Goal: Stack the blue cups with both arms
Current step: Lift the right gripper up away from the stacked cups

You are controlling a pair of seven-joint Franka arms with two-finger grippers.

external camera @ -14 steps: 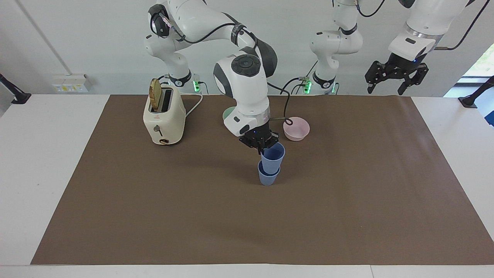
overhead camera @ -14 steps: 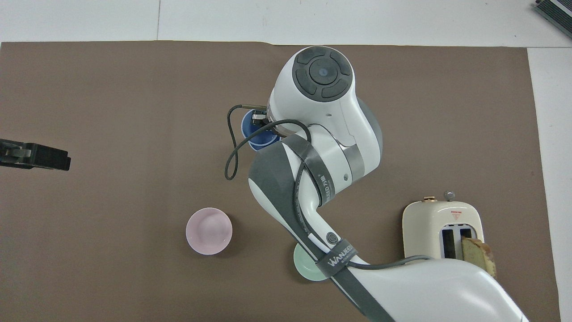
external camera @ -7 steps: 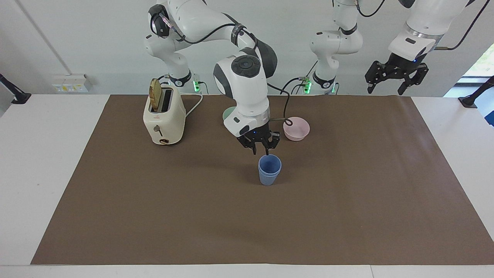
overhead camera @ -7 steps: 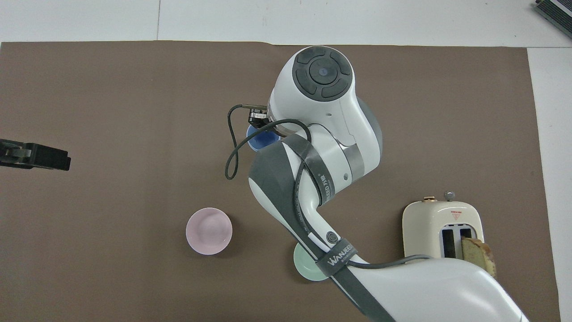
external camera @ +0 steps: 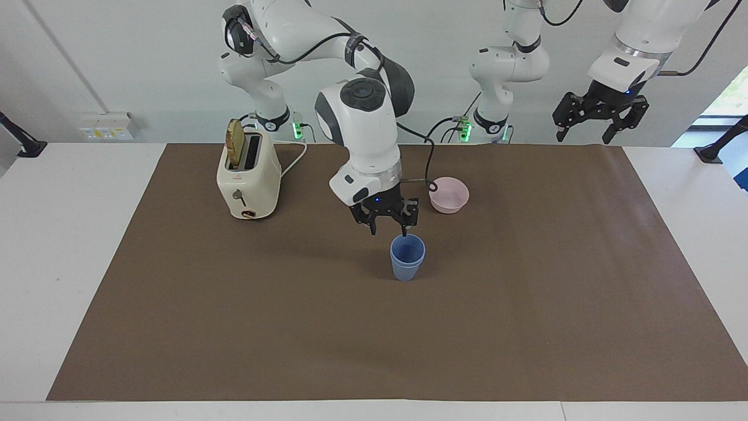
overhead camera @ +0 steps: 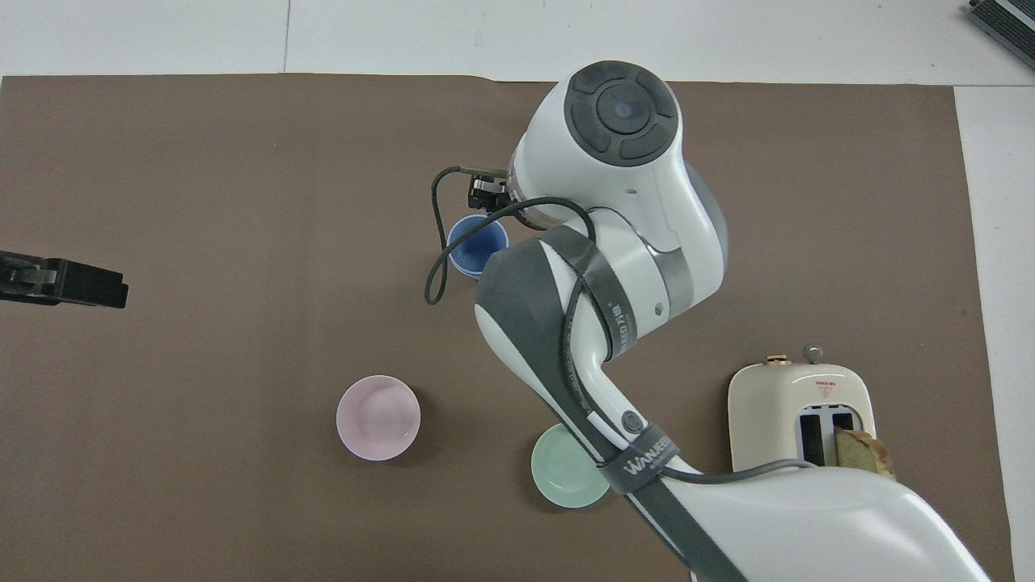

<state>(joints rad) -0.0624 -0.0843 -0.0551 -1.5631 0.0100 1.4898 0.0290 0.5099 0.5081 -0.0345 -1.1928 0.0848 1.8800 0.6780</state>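
The two blue cups (external camera: 407, 258) stand nested, one inside the other, upright on the brown mat near the table's middle. They also show in the overhead view (overhead camera: 477, 245). My right gripper (external camera: 388, 229) is open and empty. It hangs just above the stack's rim, a little toward the right arm's end, and touches nothing. In the overhead view the right arm's wrist hides most of it. My left gripper (external camera: 585, 135) is open and empty and waits raised at the left arm's end of the table. Its black tip also shows in the overhead view (overhead camera: 63, 280).
A pale pink bowl (external camera: 449, 195) sits nearer to the robots than the cups, and a pale green bowl (overhead camera: 566, 478) sits beside it. A cream toaster (external camera: 248, 178) with a bread slice stands toward the right arm's end. The brown mat (external camera: 234, 327) covers the table.
My right gripper let the upper blue cup go into the lower one, opened, rose and shifted toward the right arm's end. The left arm has not moved.
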